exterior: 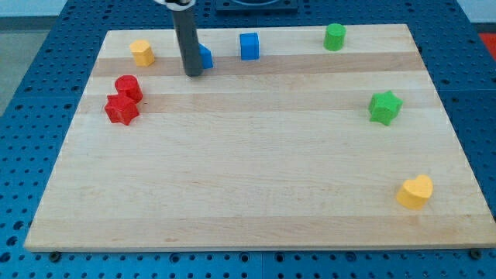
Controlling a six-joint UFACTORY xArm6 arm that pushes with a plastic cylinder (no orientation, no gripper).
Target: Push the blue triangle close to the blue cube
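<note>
Nearest the view's bottom, far to the right of and well below the blue cube (249, 46), a yellow heart (415, 191) sits close to the board's (248, 194) right edge. Farther up that same side, a green star (384, 107) lies well to the right of the cube and below its level. Across the board, the red star (121, 109) and the red cylinder (128, 87) touch each other, far to the left of the cube and a little below it. My tip (193, 74) rests left of the cube and slightly below it, pressed against the left side of the blue triangle (204, 57), which the rod (187, 39) partly hides. The triangle stands just left of the cube, near but not touching. There is no claw here to part or close, only the rod. A yellow block (142, 53) sits well left of the cube, level with it. A green cylinder (335, 36) stands to the cube's right, slightly higher in the view.
</note>
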